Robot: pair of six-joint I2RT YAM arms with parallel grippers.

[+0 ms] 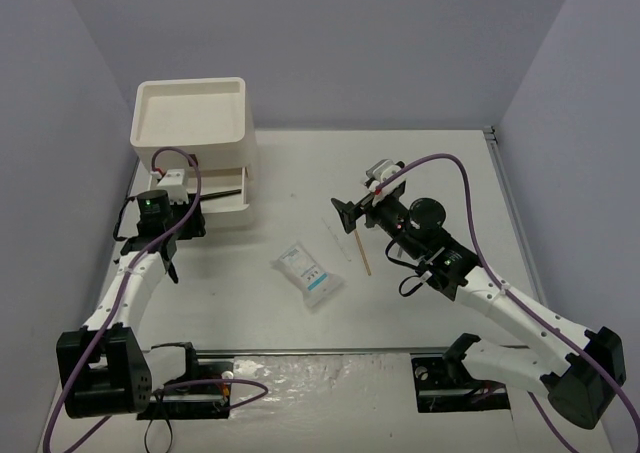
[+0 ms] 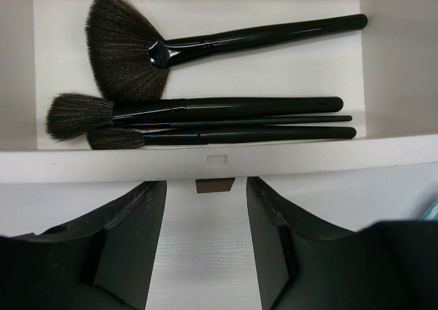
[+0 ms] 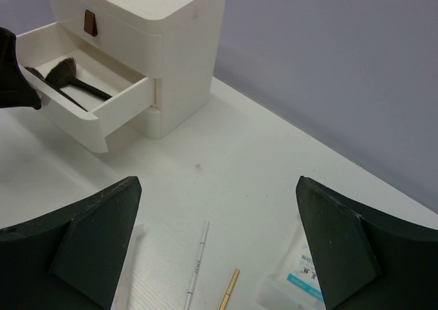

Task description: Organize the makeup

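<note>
- The left gripper (image 2: 205, 200) hovers at the open drawer's front wall (image 2: 102, 165), jaws parted with nothing between them.
- Its wrist view shows inside the drawer: a fan brush (image 2: 130, 50) and three slimmer brushes (image 2: 226, 106) lie side by side.
- White blue-printed packets (image 1: 309, 273) lie mid-table, well apart from the drawer box (image 1: 225, 155).
- The right gripper (image 3: 217, 187) hangs wide open and empty above a thin wooden stick (image 3: 229, 298) and a white pencil (image 3: 196, 265). The pencil is faint from above.

Top camera: high behind near edge of table (image 1: 300, 163), facing down. Left wrist: close above open drawer (image 2: 102, 166). Right wrist: higher, farther, sharing drawer, brushes (image 3: 63, 69).
</note>
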